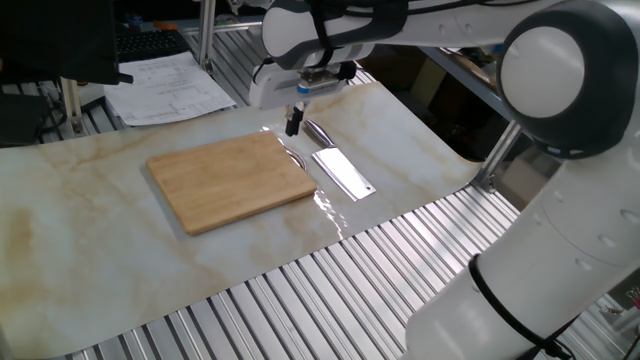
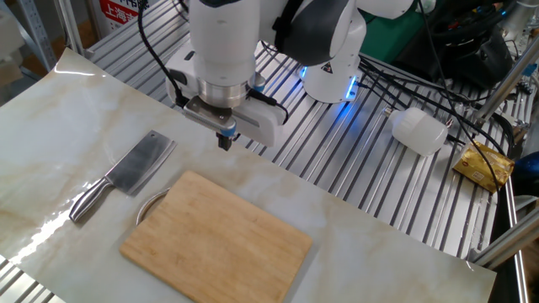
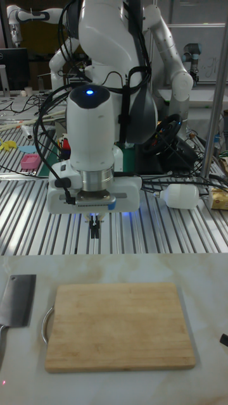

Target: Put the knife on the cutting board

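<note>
The knife [image 1: 340, 169] [image 2: 126, 172] [image 3: 15, 301], a small steel cleaver, lies flat on the marbled mat beside the cutting board's handle end. The cutting board [image 1: 231, 179] [image 2: 217, 244] [image 3: 118, 326] is a light-brown wooden rectangle lying flat, with nothing on it. My gripper [image 1: 293, 123] [image 2: 225, 140] [image 3: 94, 231] hangs above the mat's far edge, its fingers pressed together and holding nothing. It is beyond the board's corner and off to the side of the knife, touching neither.
A white bottle-like object [image 2: 418, 130] [image 3: 182, 197] and a yellow packet [image 2: 483, 165] lie on the slatted metal table behind the mat. Papers [image 1: 178, 87] rest at one end. The robot base [image 3: 136, 114] and cables stand behind the gripper.
</note>
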Motion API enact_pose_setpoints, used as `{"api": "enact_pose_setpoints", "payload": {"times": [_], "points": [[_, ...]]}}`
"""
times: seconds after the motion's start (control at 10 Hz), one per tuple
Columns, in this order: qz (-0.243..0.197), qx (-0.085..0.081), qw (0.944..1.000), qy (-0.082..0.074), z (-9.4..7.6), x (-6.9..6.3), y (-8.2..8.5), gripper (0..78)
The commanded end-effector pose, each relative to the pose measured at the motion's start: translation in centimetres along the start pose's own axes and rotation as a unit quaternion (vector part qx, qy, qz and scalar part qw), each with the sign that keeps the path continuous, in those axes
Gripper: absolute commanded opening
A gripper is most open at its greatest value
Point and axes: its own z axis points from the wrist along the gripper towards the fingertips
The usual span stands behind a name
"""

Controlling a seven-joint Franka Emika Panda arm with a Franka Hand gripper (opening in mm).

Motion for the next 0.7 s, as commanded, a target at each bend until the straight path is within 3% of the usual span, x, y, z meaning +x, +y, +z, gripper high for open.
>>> {"api": "enact_pose_setpoints", "payload": {"times": [0.1, 0.7], "points": [[-0.009, 0.005, 1.0000, 0.000, 0.5, -1.2, -1.2, 0.0], [-0.015, 0.013, 0.9998, 0.004, 0.4, -2.4, -3.6, 0.0]]}}
